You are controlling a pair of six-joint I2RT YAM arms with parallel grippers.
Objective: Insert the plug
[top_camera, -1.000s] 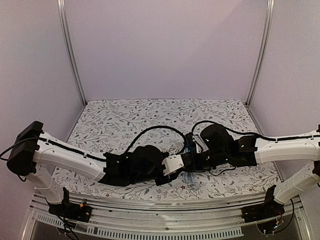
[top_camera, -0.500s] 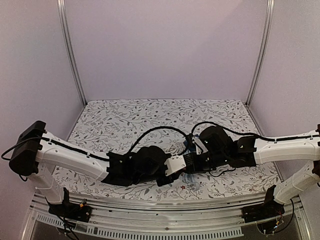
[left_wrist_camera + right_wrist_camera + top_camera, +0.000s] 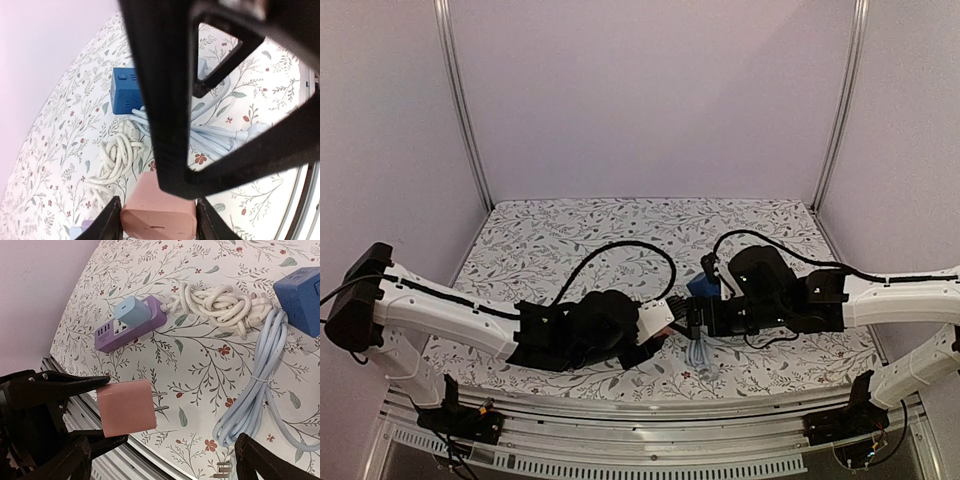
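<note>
Left fingers (image 3: 111, 221): closed on the pink plug (image 3: 126, 407), one finger on each flat side. You can see the clamp from both wrist views.
Pink plug: held in the air over the near edge of the desk (image 3: 210, 260), not in any socket. Its two metal prongs are bare and point sideways, towards the pale blue cable (image 3: 255, 395).
Right fingers (image 3: 265, 462): spread wide at the two lower corners of their own view, with nothing between them.
Purple power strip (image 3: 131, 325): lies flat on the desk, well apart from the pink plug. You have a row of small ports at its near end and one free socket face beside them.
Light blue adapter (image 3: 132, 311): sits plugged into the strip's top, at the cord end.
White cord (image 3: 220, 307): runs off the strip's end and is bunched in a loose knot between the strip and the blue power cube (image 3: 300, 300).
Blue power cube: rests on the desk, with the pale blue cable leading away from it.
Pale blue cable: bundled in a long loop and tied at the middle. Its pronged end lies by the desk's front edge.
Writing: small pale marks show on the cube and the strip, but they are too small for you to read. No brand can be made out.
Desk: covered with a pale cloth printed with floral sprigs.
</note>
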